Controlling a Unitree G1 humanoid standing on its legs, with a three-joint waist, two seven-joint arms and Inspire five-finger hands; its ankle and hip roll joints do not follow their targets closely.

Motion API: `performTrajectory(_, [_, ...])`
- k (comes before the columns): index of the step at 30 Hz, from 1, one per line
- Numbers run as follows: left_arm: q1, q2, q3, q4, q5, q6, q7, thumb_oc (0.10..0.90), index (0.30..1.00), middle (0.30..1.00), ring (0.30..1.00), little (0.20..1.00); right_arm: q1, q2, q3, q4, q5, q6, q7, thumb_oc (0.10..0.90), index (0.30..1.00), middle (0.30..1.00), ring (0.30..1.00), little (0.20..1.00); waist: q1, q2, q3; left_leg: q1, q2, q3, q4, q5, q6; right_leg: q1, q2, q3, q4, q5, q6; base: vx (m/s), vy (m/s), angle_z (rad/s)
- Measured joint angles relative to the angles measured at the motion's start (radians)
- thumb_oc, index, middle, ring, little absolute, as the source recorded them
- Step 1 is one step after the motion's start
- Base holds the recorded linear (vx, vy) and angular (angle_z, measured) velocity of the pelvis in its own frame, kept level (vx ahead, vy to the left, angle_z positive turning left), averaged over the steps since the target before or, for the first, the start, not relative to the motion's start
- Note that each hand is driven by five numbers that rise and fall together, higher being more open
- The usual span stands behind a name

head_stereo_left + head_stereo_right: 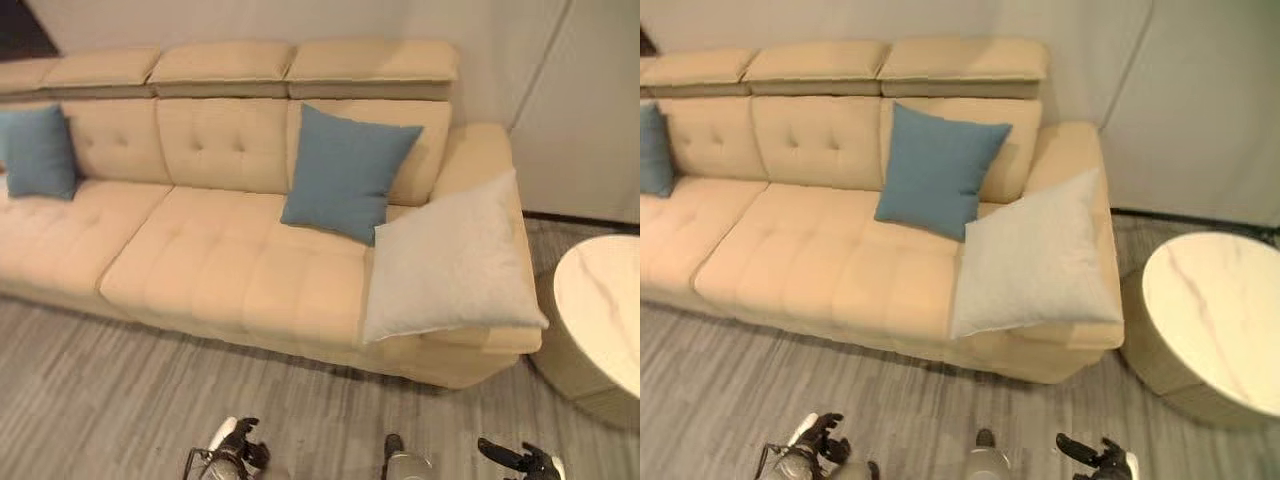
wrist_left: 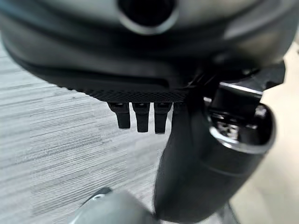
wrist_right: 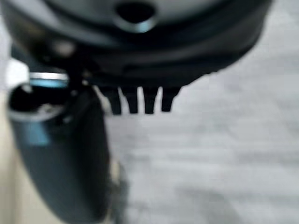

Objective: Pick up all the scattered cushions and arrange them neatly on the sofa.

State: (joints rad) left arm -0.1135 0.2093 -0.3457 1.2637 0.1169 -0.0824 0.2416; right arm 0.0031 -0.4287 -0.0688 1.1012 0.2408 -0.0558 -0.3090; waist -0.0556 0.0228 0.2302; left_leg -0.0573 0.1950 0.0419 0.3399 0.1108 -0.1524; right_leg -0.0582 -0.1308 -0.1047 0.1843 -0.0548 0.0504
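- At the bottom edge of the head views, low over the grey plank floor point(image 1: 120, 400), the left hand point(image 1: 243, 447) hangs with nothing in it; its wrist view shows the fingers point(image 2: 141, 116) pointing straight down toward the floor, relaxed and spread apart from the thumb.
- To the right of it, also at the bottom edge, the right hand point(image 1: 520, 459) likewise holds nothing; its wrist view shows the fingers point(image 3: 140, 100) straight and loose above the floor.
- Both hands are well apart from the cushions, with a strip of bare floor between them and the front of the beige sofa point(image 1: 220, 260).
- Nearest the right hand, the grey cushion point(image 1: 450, 260) lies tilted against the sofa's right armrest, its lower edge overhanging the front of the seat.
- Just beside it, toward the middle, a blue cushion point(image 1: 345, 170) stands on one corner, leaning on the tufted backrest; its lower right corner touches or slightly overlaps the grey cushion.
- Far along the sofa, at its left end, a second blue cushion point(image 1: 38, 150) stands upright against the backrest, well apart from the other two.
- The middle seat between the two blue cushions carries nothing.
- Right of the sofa, near the armrest, stands a round counter point(image 1: 605, 300) with a pale marbled top.
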Motion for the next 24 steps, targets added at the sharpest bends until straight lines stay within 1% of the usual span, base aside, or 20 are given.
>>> performTrajectory(1, [0.010, -0.009, -0.002, -0.009, -0.002, 0.001, 0.009, 0.800, 0.900, 0.900, 0.900, 0.900, 0.007, -0.028, -0.011, -0.058, 0.001, -0.015, -0.034, 0.800, 0.900, 0.900, 0.900, 0.900, 0.001, 0.010, -0.005, 0.003, -0.016, 0.003, -0.028, -0.032, -0.002, 0.010, 0.006, 0.004, -0.024, 0.005, -0.011, 0.17, -0.016, 0.00])
performTrajectory(2, [0.020, -0.016, -0.003, -0.021, -0.004, 0.000, 0.009, 0.800, 0.900, 0.900, 0.900, 0.900, 0.020, -0.041, -0.026, -0.098, 0.001, -0.021, -0.051, 0.800, 0.900, 0.900, 0.900, 0.900, 0.002, 0.016, -0.008, 0.012, -0.028, 0.005, -0.080, -0.053, 0.004, 0.013, 0.006, 0.006, -0.041, 0.012, -0.021, 0.19, -0.005, 0.06])
performTrajectory(3, [0.026, -0.025, -0.004, -0.030, -0.009, 0.001, 0.010, 0.800, 0.900, 0.900, 0.900, 0.900, 0.041, -0.044, -0.054, -0.157, 0.002, -0.033, -0.082, 0.800, 0.900, 0.900, 0.900, 0.900, 0.001, 0.023, -0.012, 0.015, -0.054, 0.008, -0.179, -0.060, 0.014, 0.028, 0.014, 0.007, -0.076, 0.026, -0.037, 0.17, -0.006, 0.21])
performTrajectory(4, [0.025, -0.028, -0.004, -0.031, -0.009, 0.000, 0.015, 0.800, 0.900, 0.900, 0.900, 0.900, 0.067, -0.042, -0.063, -0.222, -0.009, -0.026, -0.116, 0.800, 0.900, 0.900, 0.900, 0.900, 0.003, 0.025, -0.010, 0.017, -0.069, -0.008, -0.264, -0.058, 0.011, 0.045, 0.028, 0.016, -0.104, 0.043, -0.046, 0.22, 0.020, 0.25])
performTrajectory(5, [0.025, -0.030, -0.004, -0.033, -0.008, 0.000, 0.015, 0.800, 0.900, 0.900, 0.900, 0.900, 0.082, -0.042, -0.070, -0.255, -0.024, -0.026, -0.128, 0.800, 0.900, 0.900, 0.900, 0.900, 0.006, 0.028, -0.010, 0.020, -0.074, -0.017, -0.298, -0.056, 0.016, 0.049, 0.035, 0.017, -0.111, 0.043, -0.046, 0.19, 0.054, 0.03])
performTrajectory(7, [0.035, -0.033, -0.005, -0.042, -0.007, 0.000, 0.019, 0.800, 0.900, 0.900, 0.900, 0.900, 0.093, -0.047, -0.099, -0.322, -0.075, -0.029, -0.165, 0.800, 0.900, 0.900, 0.900, 0.900, 0.017, 0.052, -0.004, 0.040, -0.074, -0.051, -0.354, -0.055, 0.017, 0.083, 0.069, 0.031, -0.144, 0.051, -0.047, 0.18, 0.066, -0.34])
performTrajectory(8, [0.049, -0.042, -0.007, -0.038, 0.004, 0.001, 0.019, 0.800, 0.900, 0.900, 0.900, 0.900, 0.087, -0.065, -0.109, -0.339, -0.089, -0.031, -0.182, 0.800, 0.900, 0.900, 0.900, 0.900, 0.010, 0.080, -0.009, 0.056, -0.071, -0.049, -0.365, -0.062, 0.027, 0.108, 0.089, 0.029, -0.167, 0.057, -0.038, 0.15, 0.069, -0.35])
performTrajectory(9, [0.059, -0.049, -0.009, -0.038, 0.005, 0.001, 0.018, 0.800, 0.900, 0.900, 0.900, 0.900, 0.083, -0.082, -0.121, -0.348, -0.094, -0.030, -0.186, 0.800, 0.900, 0.900, 0.900, 0.900, 0.009, 0.098, -0.014, 0.058, -0.067, -0.050, -0.365, -0.073, 0.039, 0.113, 0.098, 0.029, -0.175, 0.059, -0.034, 0.13, 0.072, -0.38])
performTrajectory(10, [0.071, -0.055, -0.010, -0.038, 0.007, 0.000, 0.015, 0.800, 0.900, 0.900, 0.900, 0.900, 0.082, -0.120, -0.134, -0.350, -0.101, -0.027, -0.191, 0.800, 0.900, 0.900, 0.900, 0.900, 0.015, 0.112, -0.019, 0.056, -0.074, -0.047, -0.361, -0.045, 0.047, 0.129, 0.098, 0.043, -0.192, 0.064, -0.017, 0.10, 0.074, -0.29])
performTrajectory(11, [0.075, -0.049, -0.011, -0.038, 0.008, -0.001, 0.016, 0.800, 0.900, 0.900, 0.900, 0.900, 0.072, -0.137, -0.137, -0.351, -0.100, -0.021, -0.192, 0.800, 0.900, 0.900, 0.900, 0.900, 0.011, 0.108, -0.021, 0.061, -0.086, -0.045, -0.370, -0.043, 0.050, 0.135, 0.088, 0.049, -0.208, 0.071, -0.004, 0.10, 0.079, -0.29])
performTrajectory(13, [0.085, -0.036, -0.011, -0.038, 0.007, 0.000, 0.012, 0.800, 0.900, 0.900, 0.900, 0.900, 0.037, -0.190, -0.176, -0.370, -0.099, -0.021, -0.203, 0.800, 0.900, 0.900, 0.900, 0.900, -0.018, 0.100, -0.024, 0.083, -0.126, -0.041, -0.422, 0.001, 0.081, 0.151, 0.051, 0.055, -0.265, 0.104, 0.034, 0.05, 0.085, -0.04])
performTrajectory(14, [0.091, -0.032, -0.010, -0.038, 0.006, 0.000, 0.008, 0.800, 0.900, 0.900, 0.900, 0.900, 0.025, -0.200, -0.197, -0.373, -0.098, -0.021, -0.203, 0.800, 0.900, 0.900, 0.900, 0.900, -0.020, 0.098, -0.024, 0.082, -0.133, -0.040, -0.432, 0.003, 0.082, 0.152, 0.044, 0.057, -0.277, 0.110, 0.042, 0.00, 0.079, 0.01])
performTrajectory(16, [0.101, -0.023, -0.003, -0.053, 0.005, 0.000, 0.008, 0.800, 0.900, 0.900, 0.900, 0.900, -0.014, -0.236, -0.248, -0.373, -0.086, -0.021, -0.229, 0.800, 0.900, 0.900, 0.900, 0.900, -0.016, 0.092, -0.018, 0.078, -0.155, -0.038, -0.429, 0.011, 0.096, 0.147, 0.021, 0.054, -0.276, 0.115, 0.046, 0.00, 0.071, 0.02])
performTrajectory(17, [0.107, -0.018, -0.005, -0.058, 0.005, 0.000, 0.008, 0.800, 0.900, 0.900, 0.900, 0.900, -0.041, -0.251, -0.248, -0.365, -0.073, -0.021, -0.233, 0.800, 0.900, 0.900, 0.900, 0.900, -0.014, 0.082, -0.012, 0.078, -0.159, -0.040, -0.430, 0.009, 0.099, 0.147, 0.021, 0.054, -0.277, 0.113, 0.049, -0.04, 0.087, 0.08])
performTrajectory(18, [0.108, -0.011, -0.017, -0.060, 0.004, -0.001, 0.007, 0.800, 0.900, 0.900, 0.900, 0.900, -0.087, -0.282, -0.248, -0.357, -0.050, -0.022, -0.242, 0.800, 0.900, 0.900, 0.900, 0.900, -0.012, 0.080, -0.008, 0.071, -0.163, -0.047, -0.429, 0.009, 0.100, 0.142, 0.019, 0.050, -0.276, 0.112, 0.051, -0.07, 0.064, 0.06])
performTrajectory(19, [0.105, -0.003, -0.037, -0.062, 0.004, -0.001, 0.007, 0.800, 0.900, 0.900, 0.900, 0.900, -0.123, -0.304, -0.242, -0.337, -0.036, -0.029, -0.243, 0.800, 0.900, 0.900, 0.900, 0.900, -0.010, 0.083, -0.007, 0.066, -0.163, -0.049, -0.430, 0.008, 0.100, 0.138, 0.019, 0.048, -0.276, 0.112, 0.051, -0.05, 0.063, 0.09])
performTrajectory(21, [0.100, 0.003, -0.044, -0.060, 0.003, -0.002, 0.004, 0.800, 0.900, 0.900, 0.900, 0.900, -0.210, -0.352, -0.191, -0.261, 0.000, -0.032, -0.232, 0.800, 0.900, 0.900, 0.900, 0.900, -0.006, 0.083, -0.007, 0.049, -0.159, -0.054, -0.429, 0.009, 0.099, 0.125, 0.021, 0.042, -0.276, 0.112, 0.052, -0.02, 0.042, 0.12])
performTrajectory(22, [0.101, 0.003, -0.043, -0.058, 0.001, -0.002, 0.003, 0.800, 0.900, 0.900, 0.900, 0.900, -0.243, -0.365, -0.190, -0.243, 0.022, -0.042, -0.218, 0.800, 0.900, 0.900, 0.900, 0.900, 0.005, 0.082, -0.006, 0.040, -0.155, -0.063, -0.429, 0.011, 0.096, 0.117, 0.023, 0.033, -0.276, 0.112, 0.052, -0.02, 0.049, 0.15])
performTrajectory(24, [0.104, 0.000, -0.044, -0.046, -0.002, -0.002, -0.012, 0.800, 0.900, 0.900, 0.900, 0.900, -0.311, -0.393, -0.146, -0.179, 0.087, -0.042, -0.172, 0.800, 0.900, 0.900, 0.900, 0.900, 0.021, 0.080, -0.005, 0.030, -0.152, -0.073, -0.430, 0.013, 0.092, 0.113, 0.027, 0.025, -0.276, 0.112, 0.052, -0.01, 0.037, 0.13])
